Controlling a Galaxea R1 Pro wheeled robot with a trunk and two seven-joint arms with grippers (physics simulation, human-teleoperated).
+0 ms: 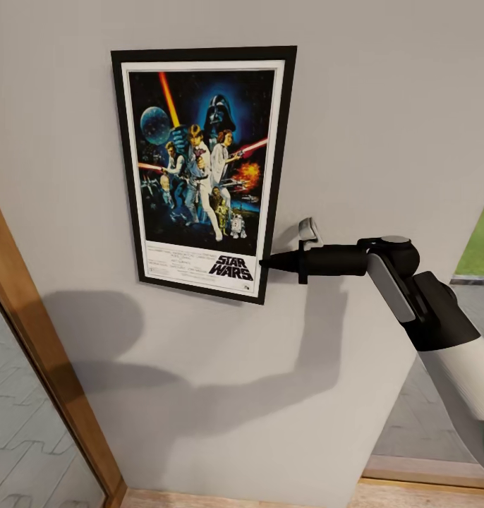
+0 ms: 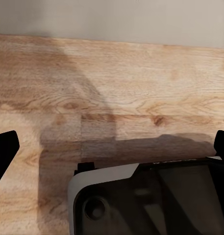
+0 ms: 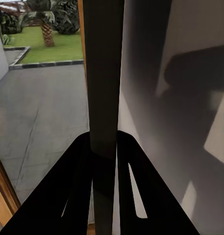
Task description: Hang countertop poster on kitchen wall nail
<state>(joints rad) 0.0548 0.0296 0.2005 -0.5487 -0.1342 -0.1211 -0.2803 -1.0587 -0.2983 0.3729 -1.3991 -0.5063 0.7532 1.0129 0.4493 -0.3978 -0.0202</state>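
Poster [image 1: 203, 169], gripped at its lower right edge by the right gripper [image 1: 264, 263] jaws, should be settled flat against the wall [image 1: 383, 120] before release.

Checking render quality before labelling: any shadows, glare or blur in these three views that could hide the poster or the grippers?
Head view: sharp; the right arm's soft shadow falls on the wall below the poster, no glare on it. Right wrist view: right gripper dark against the poster's black edge, contrast poor; arm shadow on the wall. Left wrist view: slightly soft; a shadow crosses the wood floor; left gripper fingertips silhouetted.
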